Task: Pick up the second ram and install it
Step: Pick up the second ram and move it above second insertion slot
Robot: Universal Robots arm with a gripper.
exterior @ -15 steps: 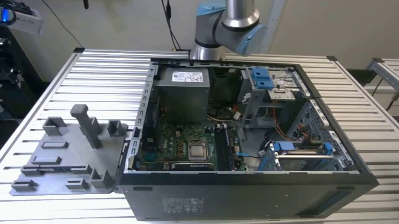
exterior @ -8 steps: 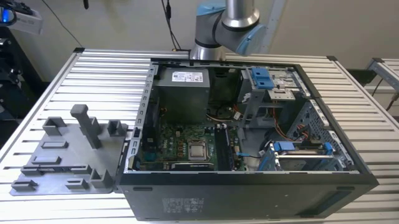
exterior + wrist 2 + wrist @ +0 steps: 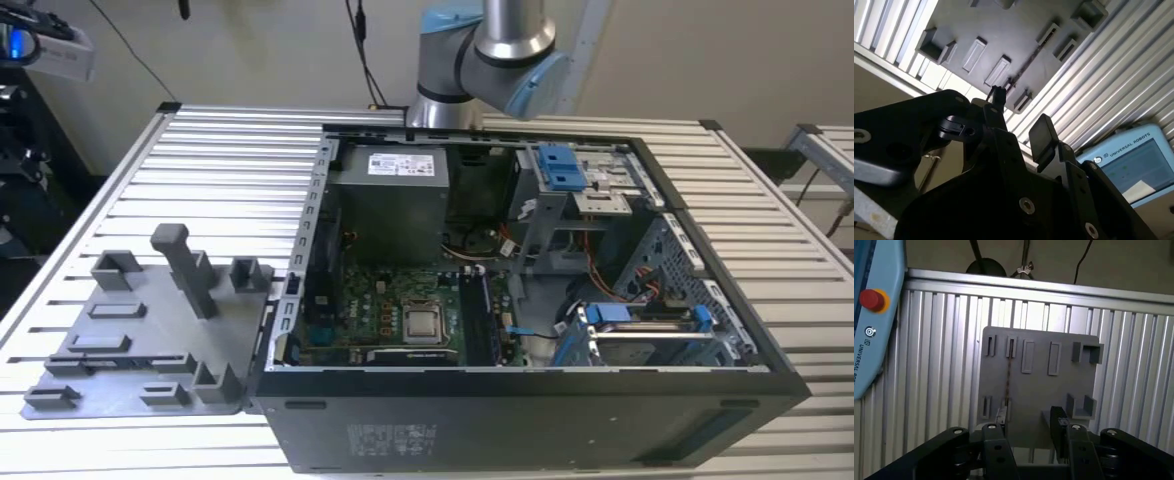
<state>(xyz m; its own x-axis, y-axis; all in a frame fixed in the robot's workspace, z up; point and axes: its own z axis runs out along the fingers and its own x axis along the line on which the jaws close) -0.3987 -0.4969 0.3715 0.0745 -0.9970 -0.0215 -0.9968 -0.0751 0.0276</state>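
On the slatted table [image 3: 939,370], the second ram [image 3: 1008,375] stood edge-on in the grey tray [image 3: 1039,390], lengthwise ahead of the open, empty gripper [image 3: 1028,416].

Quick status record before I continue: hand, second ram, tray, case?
Hand: the hand is open, holds nothing, and hangs above the grey tray.
Ram: the second ram sits edge-on in the tray's holders, not gripped.
Tray position: on the slatted table, to the exterior view's left of the computer case.
Case: open, motherboard exposed.
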